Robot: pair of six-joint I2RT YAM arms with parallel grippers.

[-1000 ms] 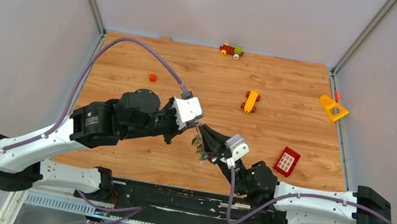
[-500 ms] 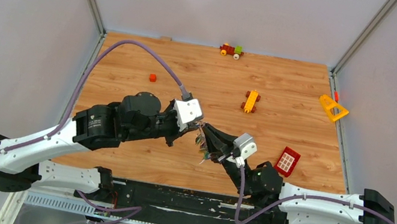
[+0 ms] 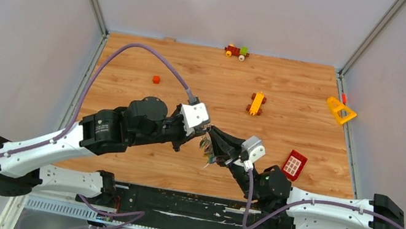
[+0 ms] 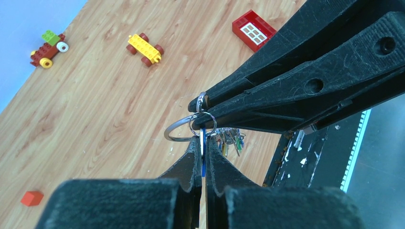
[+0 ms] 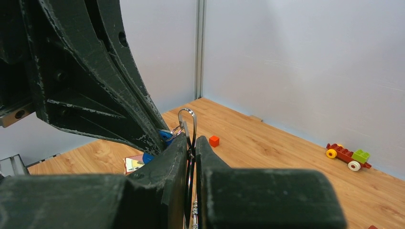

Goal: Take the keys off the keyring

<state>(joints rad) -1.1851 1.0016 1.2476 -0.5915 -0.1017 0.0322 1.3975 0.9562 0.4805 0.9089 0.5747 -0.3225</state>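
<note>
Above the worktop [image 3: 305, 82], the left gripper [image 4: 201, 141] is clamped on a blue key [image 4: 203, 133], and the right gripper [image 5: 191, 143] is clamped on the keyring [image 5: 187, 112].

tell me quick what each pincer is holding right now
left pincer: shut on a blue-tagged key
right pincer: shut on the keyring
</note>
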